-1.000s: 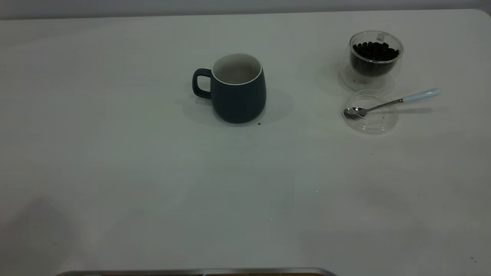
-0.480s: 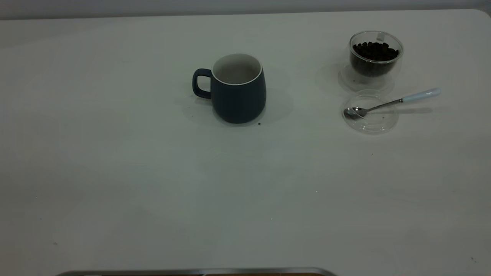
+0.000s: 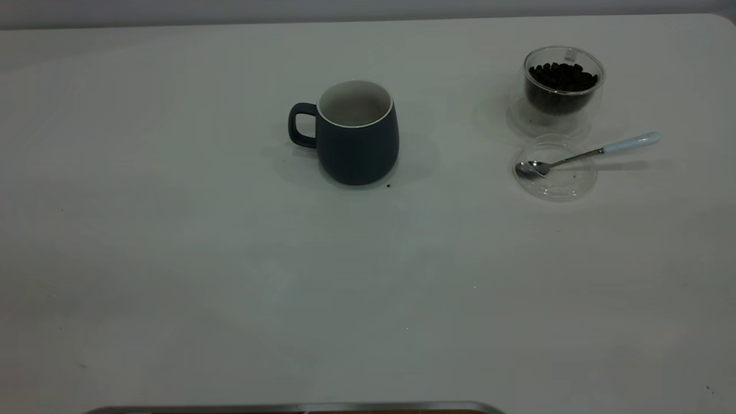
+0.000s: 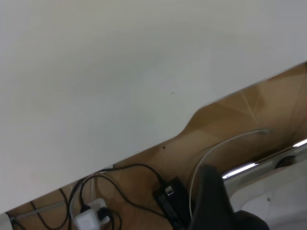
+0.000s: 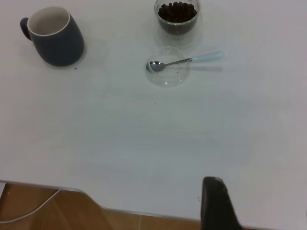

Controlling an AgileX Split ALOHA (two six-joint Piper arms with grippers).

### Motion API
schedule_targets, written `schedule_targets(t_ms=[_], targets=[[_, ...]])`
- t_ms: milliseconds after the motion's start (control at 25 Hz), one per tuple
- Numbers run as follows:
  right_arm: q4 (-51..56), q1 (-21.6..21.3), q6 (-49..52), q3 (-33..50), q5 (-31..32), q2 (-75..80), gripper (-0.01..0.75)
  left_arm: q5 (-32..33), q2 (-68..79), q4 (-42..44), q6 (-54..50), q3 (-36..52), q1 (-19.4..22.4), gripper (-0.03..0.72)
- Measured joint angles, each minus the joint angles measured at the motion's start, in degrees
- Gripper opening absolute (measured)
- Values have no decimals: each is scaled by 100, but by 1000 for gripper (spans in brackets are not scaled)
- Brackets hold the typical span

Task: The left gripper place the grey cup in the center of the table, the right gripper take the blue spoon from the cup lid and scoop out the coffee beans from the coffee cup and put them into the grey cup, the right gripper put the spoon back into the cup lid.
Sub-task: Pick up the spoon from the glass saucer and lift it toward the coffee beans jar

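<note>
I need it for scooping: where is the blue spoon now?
In the exterior view the blue spoon is at the right, its bowl in the clear cup lid, just in front of the coffee cup.

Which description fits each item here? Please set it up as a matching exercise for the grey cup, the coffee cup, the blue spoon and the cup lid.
Things:
1. grey cup
2. coffee cup
3. blue spoon
4. cup lid

Descriptions:
A. clear, flat on the table
B. bowl in the lid, handle past its rim
C. glass, holds dark beans
D. near mid-table, handle toward the left arm's side

Pairs: 1-D, 2-C, 3-B, 4-A
</note>
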Motion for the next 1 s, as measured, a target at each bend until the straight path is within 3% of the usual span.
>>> schedule_targets(t_ms=[200,400,520,1000], targets=[[0,0,5,0,0,0,480,-7,-338,-6,0,4,250,555],[0,0,5,0,0,0,480,-2,-909,-6,0,6,1352,555],[0,0,5,0,0,0,480,9,-1570,-6,0,6,1697,555],[0,0,5,0,0,0,480,148,-2092,-17,-16,1,1787,555]])
